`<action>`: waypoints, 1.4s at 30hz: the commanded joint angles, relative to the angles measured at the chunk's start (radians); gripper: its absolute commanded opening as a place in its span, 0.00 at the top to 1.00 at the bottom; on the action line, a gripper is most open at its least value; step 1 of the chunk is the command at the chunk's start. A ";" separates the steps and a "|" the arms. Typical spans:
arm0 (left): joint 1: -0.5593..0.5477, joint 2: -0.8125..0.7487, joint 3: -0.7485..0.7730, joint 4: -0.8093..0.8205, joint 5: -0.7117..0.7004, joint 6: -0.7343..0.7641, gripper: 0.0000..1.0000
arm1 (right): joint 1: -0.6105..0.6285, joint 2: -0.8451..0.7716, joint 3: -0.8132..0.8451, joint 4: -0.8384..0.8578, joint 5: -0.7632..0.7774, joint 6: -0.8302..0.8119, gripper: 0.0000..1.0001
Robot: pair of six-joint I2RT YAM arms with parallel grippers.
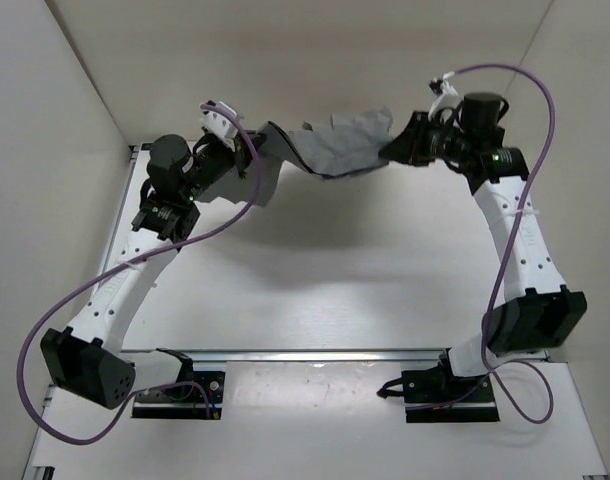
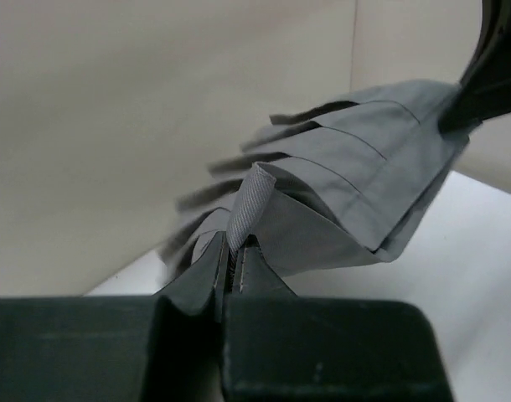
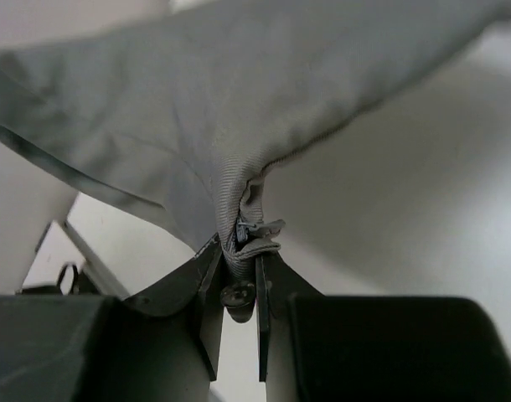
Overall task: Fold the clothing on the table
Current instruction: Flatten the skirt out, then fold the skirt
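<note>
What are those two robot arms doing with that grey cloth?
They are holding it up so they can fold it. The left gripper is pinched shut on one end of the clothing, a dark grey pleated skirt. The right gripper is pinched on the other end. The clothing hangs between them, sagging a little, over the far part of the white table. It is not folded yet.
</note>
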 commanded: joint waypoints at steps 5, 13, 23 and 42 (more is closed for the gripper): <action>-0.010 -0.079 -0.465 0.161 0.015 -0.166 1.00 | 0.003 -0.140 -0.599 0.192 0.028 0.062 1.00; -0.115 -0.148 -0.633 -0.049 -0.235 -0.325 0.33 | 0.085 -0.221 -0.914 0.278 0.085 0.107 1.00; -0.110 -0.380 -0.795 -0.372 -0.215 -0.876 0.40 | 0.166 -0.333 -1.078 0.272 0.219 0.148 1.00; -0.176 -0.411 -1.054 -0.345 -0.301 -1.119 0.34 | 0.149 -0.345 -1.118 0.319 0.185 0.122 1.00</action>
